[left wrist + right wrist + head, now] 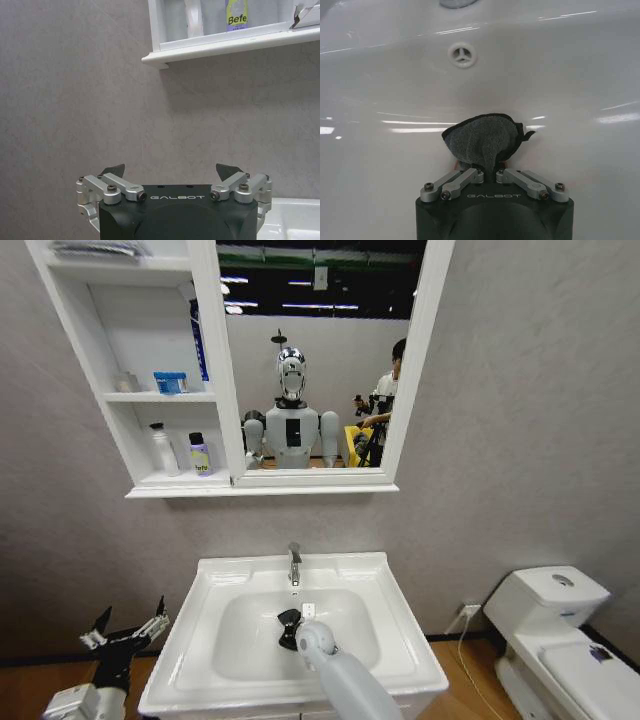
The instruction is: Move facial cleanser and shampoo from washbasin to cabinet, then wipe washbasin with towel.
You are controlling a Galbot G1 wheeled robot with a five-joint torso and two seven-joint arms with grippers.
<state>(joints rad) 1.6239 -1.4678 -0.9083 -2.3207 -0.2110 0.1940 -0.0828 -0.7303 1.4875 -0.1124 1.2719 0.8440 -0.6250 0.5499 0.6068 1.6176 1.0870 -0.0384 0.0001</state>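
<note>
Towel [288,626] in washbasin [400,640], below cabinet [150,490].

Towel [485,140]: small, dark grey with black edging, bunched and pinched between the closed fingers of the right hand [491,172]; fanned out just beyond the fingertips, pressed against the bowl floor.
Washbasin [390,615]: white, rectangular, rounded bowl, glossy; directly under the right hand, with its round overflow opening on the wall beyond the towel; just beside the left hand [128,628], which hangs open off its outer edge.
Cabinet [95,335]: white wall unit, three shelf compartments beside a tall framed mirror; above and beyond both hands.
Bottles on lowest shelf: white one [164,449] and yellow-labelled, dark-capped one [200,455], upright, side by side, above the left hand.
</note>
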